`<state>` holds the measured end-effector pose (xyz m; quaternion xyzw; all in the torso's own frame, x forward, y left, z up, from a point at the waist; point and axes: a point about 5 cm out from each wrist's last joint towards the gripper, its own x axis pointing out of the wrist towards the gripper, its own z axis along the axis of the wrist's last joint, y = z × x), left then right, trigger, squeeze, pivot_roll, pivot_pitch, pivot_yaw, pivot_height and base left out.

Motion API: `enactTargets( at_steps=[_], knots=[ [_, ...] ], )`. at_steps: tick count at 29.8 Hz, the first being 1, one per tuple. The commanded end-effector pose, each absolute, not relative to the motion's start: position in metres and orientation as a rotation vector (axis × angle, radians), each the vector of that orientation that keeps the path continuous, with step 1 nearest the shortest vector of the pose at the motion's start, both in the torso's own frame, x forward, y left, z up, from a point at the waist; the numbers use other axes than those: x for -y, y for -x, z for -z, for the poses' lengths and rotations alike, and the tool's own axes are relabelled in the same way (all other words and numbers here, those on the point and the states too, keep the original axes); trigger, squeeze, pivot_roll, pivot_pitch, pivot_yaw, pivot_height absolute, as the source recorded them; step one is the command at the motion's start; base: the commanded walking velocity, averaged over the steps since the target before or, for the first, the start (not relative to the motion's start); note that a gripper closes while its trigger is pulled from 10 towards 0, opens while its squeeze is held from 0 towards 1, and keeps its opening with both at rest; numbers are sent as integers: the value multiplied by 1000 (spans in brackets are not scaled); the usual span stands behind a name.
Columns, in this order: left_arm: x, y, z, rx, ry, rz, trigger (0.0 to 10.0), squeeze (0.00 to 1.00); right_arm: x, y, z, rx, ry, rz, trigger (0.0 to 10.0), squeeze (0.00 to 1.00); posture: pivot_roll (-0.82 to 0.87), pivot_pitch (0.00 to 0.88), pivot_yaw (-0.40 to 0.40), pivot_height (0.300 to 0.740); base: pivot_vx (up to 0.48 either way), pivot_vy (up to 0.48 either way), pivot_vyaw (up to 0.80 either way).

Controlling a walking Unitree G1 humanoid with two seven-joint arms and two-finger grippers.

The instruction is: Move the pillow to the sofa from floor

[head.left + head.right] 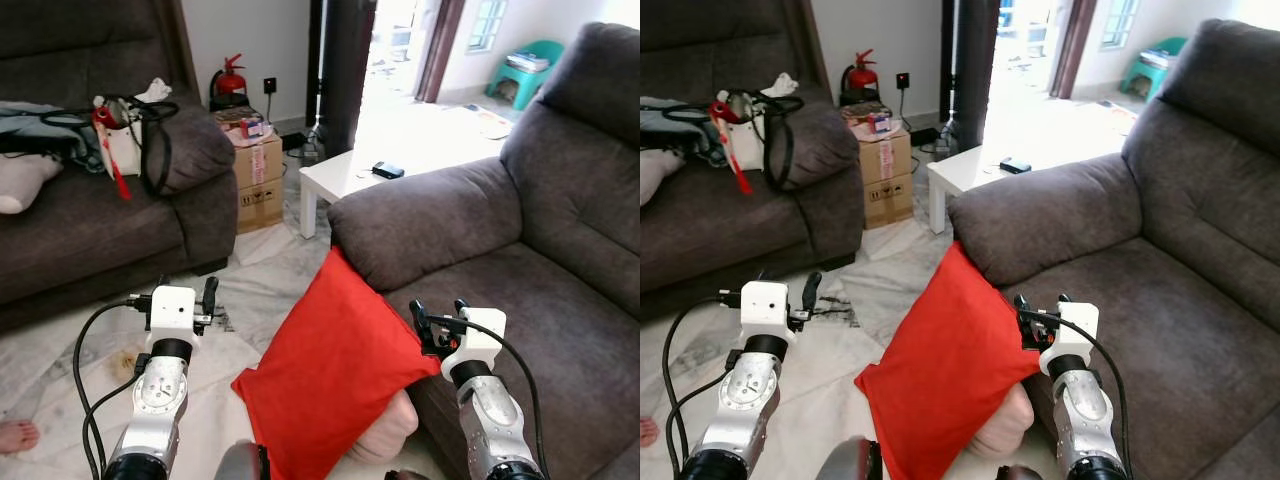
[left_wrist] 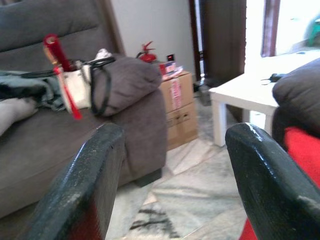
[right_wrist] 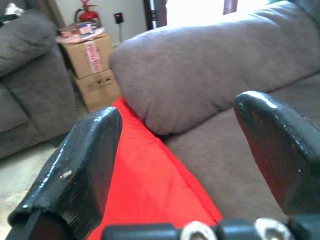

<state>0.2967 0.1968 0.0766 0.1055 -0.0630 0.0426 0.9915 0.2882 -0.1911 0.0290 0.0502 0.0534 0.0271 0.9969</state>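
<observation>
Red pillow (image 1: 335, 375) touching right end effector (image 1: 437, 322), fingers spread

Matt red cloth pillow (image 1: 330, 370), fuzzy grey fabric sofa (image 1: 540, 260), glossy marble floor (image 1: 265, 280)

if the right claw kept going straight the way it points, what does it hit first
Most likely the sofa armrest: the right claw is open, pointing at it across the red pillow's edge. Depth is unclear, so it may graze the pillow first.

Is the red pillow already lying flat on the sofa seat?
No, the red pillow stands tilted against the front of the sofa, its top corner at the armrest.
</observation>
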Motion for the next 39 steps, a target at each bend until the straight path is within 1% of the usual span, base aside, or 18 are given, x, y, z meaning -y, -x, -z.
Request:
enactTargets(
  at_steps=[1,16,22,25,31,35,39],
  knots=[
    [-197,-300,-82,138,-205,-80,10000,0,191,-290,-30,-112,-106,-52,10000,0,79,6,-41,643,0,442,0],
    [-197,-300,-82,138,-208,-82,10000,0,191,-289,-28,-122,-103,-54,10000,0,79,9,-44,643,0,424,0],
    [-188,-303,-83,139,-225,-28,10000,0,190,-290,-28,-125,-105,-56,10000,0,80,9,-43,643,0,0,0],
    [-185,-304,-84,135,-197,-7,10000,0,190,-290,-28,-125,-107,-55,10000,0,80,9,-43,643,0,0,0],
    [-186,-304,-84,136,-198,-8,10000,0,190,-290,-28,-125,-109,-54,10000,0,78,9,-42,643,0,0,0],
    [-189,-304,-83,127,-197,-17,10000,0,190,-289,-27,-139,-106,-53,10000,0,79,10,-42,643,288,0,0],
    [-189,-303,-83,125,-195,-19,10000,0,190,-289,-27,-136,-104,-57,10000,0,80,10,-43,643,295,0,-423]
  ],
)
